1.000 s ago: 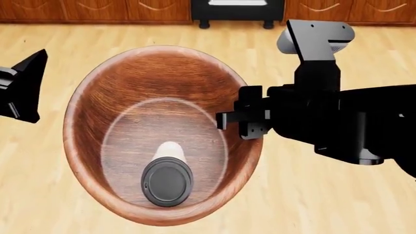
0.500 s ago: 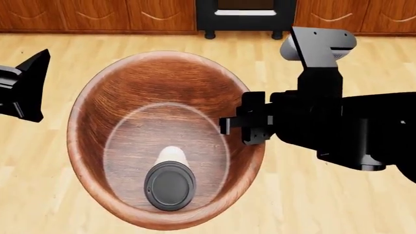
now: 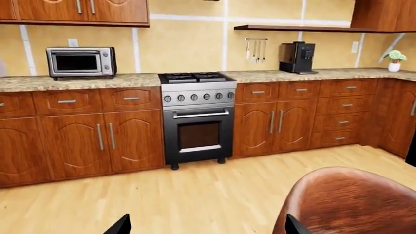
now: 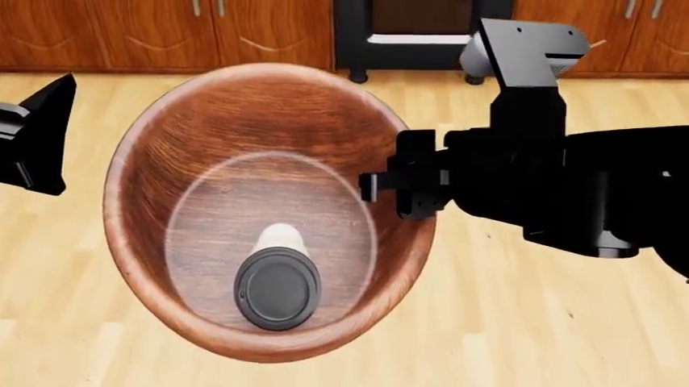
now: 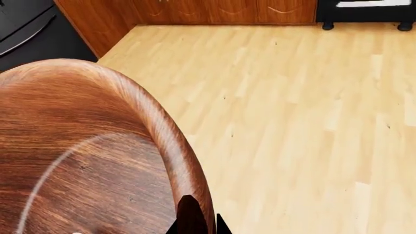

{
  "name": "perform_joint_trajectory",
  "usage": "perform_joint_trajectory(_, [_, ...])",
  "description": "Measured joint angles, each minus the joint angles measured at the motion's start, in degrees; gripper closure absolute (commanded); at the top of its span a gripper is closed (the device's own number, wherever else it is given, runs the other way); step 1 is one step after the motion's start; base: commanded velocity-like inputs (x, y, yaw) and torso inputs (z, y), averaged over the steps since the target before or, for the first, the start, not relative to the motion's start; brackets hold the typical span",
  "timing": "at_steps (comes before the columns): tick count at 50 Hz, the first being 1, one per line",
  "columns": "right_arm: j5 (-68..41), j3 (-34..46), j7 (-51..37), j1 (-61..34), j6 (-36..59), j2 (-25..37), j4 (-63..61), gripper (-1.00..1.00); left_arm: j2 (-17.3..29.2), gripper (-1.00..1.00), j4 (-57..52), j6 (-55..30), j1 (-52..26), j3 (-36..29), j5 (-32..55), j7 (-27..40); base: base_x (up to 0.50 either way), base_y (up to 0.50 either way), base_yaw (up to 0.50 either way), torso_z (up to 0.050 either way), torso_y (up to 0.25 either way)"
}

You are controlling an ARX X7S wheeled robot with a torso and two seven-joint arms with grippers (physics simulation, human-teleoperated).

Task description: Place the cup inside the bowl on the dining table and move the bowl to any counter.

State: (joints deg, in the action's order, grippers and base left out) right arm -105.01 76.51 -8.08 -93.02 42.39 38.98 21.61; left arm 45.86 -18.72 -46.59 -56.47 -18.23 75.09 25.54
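The cup (image 4: 277,280) lies tipped over in the bottom of the bowl (image 4: 215,145), at the centre-left of the head view, carried above the wooden floor (image 4: 538,322). The right gripper (image 4: 379,185) pinches the bowl's right rim, one finger on each side of the wall. The left gripper (image 3: 204,225) hangs spread and empty beside it. A one-sided rim hold could let the bowl tilt, tipping the cup out, before reaching the surface (image 3: 130,79) by the stove (image 3: 195,117).
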Motion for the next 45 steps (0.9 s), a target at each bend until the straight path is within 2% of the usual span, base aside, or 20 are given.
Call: perform_joint_trajectory(45, [-0.10, -0.41, 0.94, -3.63, 3.11, -0.08, 3.03, 1.00, 0.98, -1.00, -0.70, 0.46, 0.30, 0.22, -0.58, 1.08, 0.50, 0.16, 0.00, 0.000, 0.002])
